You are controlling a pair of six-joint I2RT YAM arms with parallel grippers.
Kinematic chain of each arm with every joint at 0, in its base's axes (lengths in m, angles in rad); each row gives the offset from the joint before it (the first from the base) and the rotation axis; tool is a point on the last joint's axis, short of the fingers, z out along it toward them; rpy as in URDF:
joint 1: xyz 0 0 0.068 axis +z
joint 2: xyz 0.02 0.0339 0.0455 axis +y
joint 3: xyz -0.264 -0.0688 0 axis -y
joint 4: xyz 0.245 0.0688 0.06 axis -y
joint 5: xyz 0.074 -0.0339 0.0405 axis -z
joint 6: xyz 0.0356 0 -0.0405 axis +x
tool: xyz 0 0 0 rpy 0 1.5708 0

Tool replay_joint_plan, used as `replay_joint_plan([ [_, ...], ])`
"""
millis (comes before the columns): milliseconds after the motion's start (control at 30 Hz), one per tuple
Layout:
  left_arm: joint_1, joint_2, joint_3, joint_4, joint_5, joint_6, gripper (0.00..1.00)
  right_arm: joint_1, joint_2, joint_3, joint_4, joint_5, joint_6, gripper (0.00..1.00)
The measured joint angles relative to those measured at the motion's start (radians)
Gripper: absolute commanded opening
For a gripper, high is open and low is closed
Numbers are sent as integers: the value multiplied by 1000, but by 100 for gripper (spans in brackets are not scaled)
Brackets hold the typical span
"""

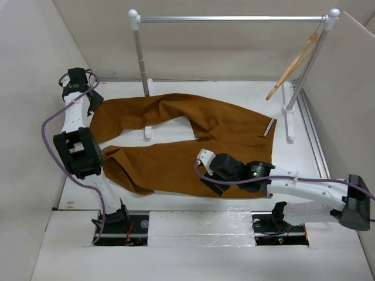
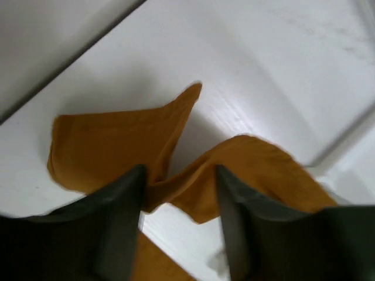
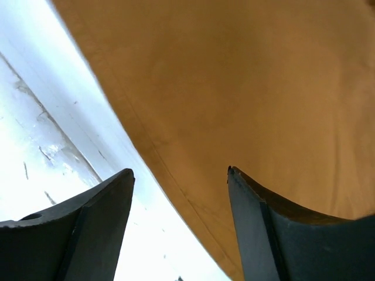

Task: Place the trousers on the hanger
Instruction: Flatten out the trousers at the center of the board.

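The rust-brown trousers (image 1: 193, 137) lie flat on the white table, waist with striped trim (image 1: 269, 127) to the right and both legs running left. The wooden hanger (image 1: 293, 63) hangs from the right end of the rail, apart from the cloth. My left gripper (image 1: 94, 104) is at the far leg's end. In its wrist view the left gripper (image 2: 179, 171) is open, with a raised fold of the leg (image 2: 176, 175) between the fingertips. My right gripper (image 1: 211, 184) is at the near leg's front edge. It is open (image 3: 179, 171) over the hem (image 3: 176, 193), holding nothing.
A silver rail (image 1: 234, 19) on white posts spans the back. One post foot (image 1: 147, 132) stands between the two trouser legs, another (image 1: 289, 126) right of the waist. White walls close in on the left and right. A metal track (image 1: 313, 137) runs along the right side.
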Motion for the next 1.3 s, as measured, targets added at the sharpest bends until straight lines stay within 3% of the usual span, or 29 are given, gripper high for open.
replay_joint_plan([
  [33, 5, 35, 15, -17, -5, -2, 68, -14, -30, 0, -16, 0, 6, 63],
  [67, 5, 64, 41, -39, -10, 1, 73, -24, -55, 0, -26, 0, 10, 52],
  [100, 5, 89, 78, -53, -13, -4, 75, -35, -80, 0, -39, -1, 16, 36],
  [133, 3, 100, 105, -49, -16, -4, 77, -44, -103, 0, -48, -1, 24, 5],
  [167, -6, 100, 120, -43, -19, -2, 77, -57, -119, 0, -57, -3, 29, 0],
  [233, -38, 66, 132, -26, -26, 2, 69, -88, -137, 0, -74, -7, 52, 0],
  [300, -99, 7, 111, 6, -38, 11, 67, -143, -142, -1, -90, -15, 64, 0],
  [333, -143, -37, 82, 27, -45, 16, 63, -179, -144, -4, -93, -18, 73, 4],
  [400, -262, -164, -48, 108, -64, 26, 62, -261, -156, -24, -95, -21, 93, 25],
  [433, -332, -232, -119, 127, -72, 27, 61, -308, -166, -37, -98, -25, 101, 46],
  [533, -544, -398, -335, 203, -72, 22, 61, -469, -205, -80, -101, -41, 113, 70],
  [567, -592, -425, -388, 216, -64, 16, 61, -515, -216, -92, -98, -50, 116, 72],
  [667, -705, -434, -523, 242, -35, -13, 63, -689, -240, -136, -77, -95, 112, 76],
  [833, -887, -331, -616, 237, -3, -41, 75, -946, -235, -221, -21, -179, 101, 81],
  [1000, -1133, -229, -621, 279, 40, -55, 71, -1169, -137, -261, 83, -270, 99, 87],
  [1100, -1191, -207, -663, 319, 82, -61, 67, -1215, -71, -302, 142, -316, 111, 85],
  [1267, -1184, -198, -753, 351, 142, -67, 64, -1223, -78, -370, 216, -380, 159, 76],
  [1300, -1181, -196, -772, 368, 154, -63, 63, -1227, -82, -375, 227, -390, 169, 67],
])
